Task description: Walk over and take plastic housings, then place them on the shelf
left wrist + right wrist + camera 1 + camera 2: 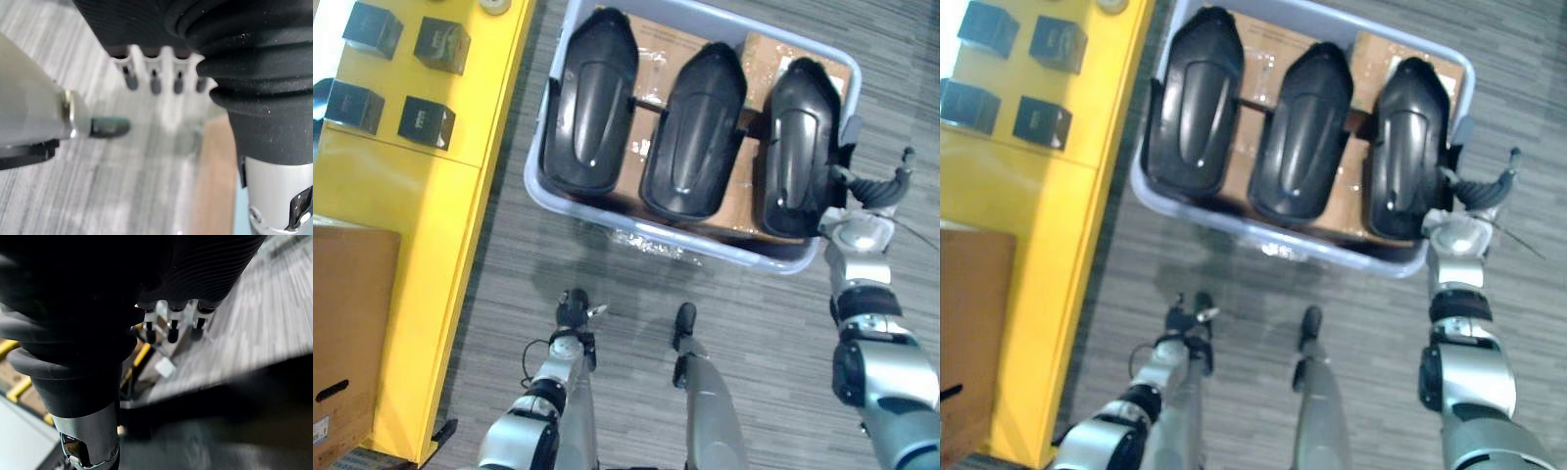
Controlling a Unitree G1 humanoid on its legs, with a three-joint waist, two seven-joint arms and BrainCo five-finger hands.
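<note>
Three glossy black moulded plastic housings, left (590,103), middle (693,132) and right (800,147), lay side by side, domed faces up, in the pale blue-grey plastic bin (744,255) at the upper centre of the frame, on a brown cardboard liner (651,44). The right hand (867,188) hovered at the bin's right rim, just beside the right housing. Its fingers (168,328) hung straight and loose and grasped nothing. The left hand (574,311) hung low at lower centre-left over the grey striped carpet (754,333), well apart from the bin, with fingers (154,83) relaxed, thumb out, and empty.

The yellow shelf unit (499,88) ran down the left edge and carried small black boxes (435,122) at upper left. A brown cardboard box (347,323) sat at lower left.

The housings were judged to be stiff, hollow shells, light for their bulk. The polished dome looked slippery and likely to scuff. The firmest hold was judged to be across the long side edges, or under the rim at the narrower end, probably with both hands.
</note>
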